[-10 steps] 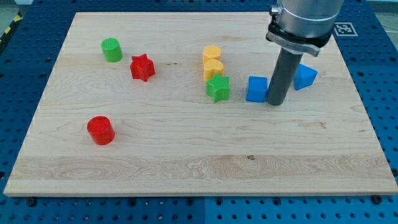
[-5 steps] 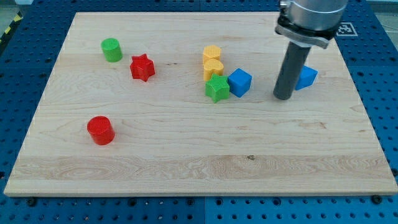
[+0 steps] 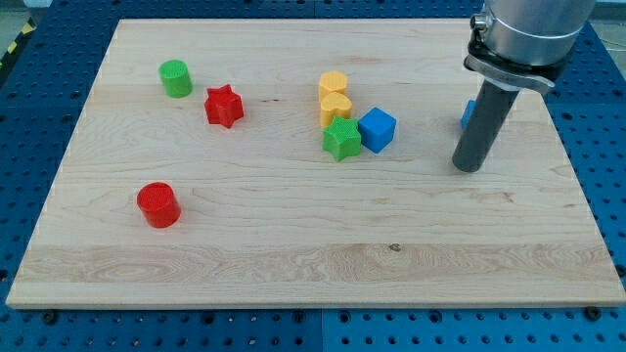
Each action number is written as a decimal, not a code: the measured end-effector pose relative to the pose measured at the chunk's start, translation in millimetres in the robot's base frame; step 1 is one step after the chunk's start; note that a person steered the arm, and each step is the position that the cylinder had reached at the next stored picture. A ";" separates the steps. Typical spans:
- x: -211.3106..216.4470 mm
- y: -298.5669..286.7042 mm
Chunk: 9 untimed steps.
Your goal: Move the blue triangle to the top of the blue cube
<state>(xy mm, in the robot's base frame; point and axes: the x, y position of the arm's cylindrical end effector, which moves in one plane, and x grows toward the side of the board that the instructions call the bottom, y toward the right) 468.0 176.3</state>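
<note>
The blue cube (image 3: 377, 129) sits near the board's middle, touching the green star (image 3: 341, 139) on its left. The blue triangle (image 3: 469, 113) is to the cube's right, near the view's right edge, and is mostly hidden behind my rod; only a sliver shows. My tip (image 3: 469, 166) rests on the board just below the triangle and well to the right of the cube, apart from it.
A yellow block (image 3: 334, 83) and a yellow heart (image 3: 335, 105) stand just above the green star. A red star (image 3: 224, 106) and a green cylinder (image 3: 176, 78) are at upper left. A red cylinder (image 3: 157, 204) is at lower left.
The blue cube slid left against the green star in the first half second. My tip then moved right, away from the cube, and now covers most of the blue triangle.
</note>
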 end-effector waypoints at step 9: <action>-78.9 -10.5</action>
<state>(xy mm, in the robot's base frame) 389.1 165.8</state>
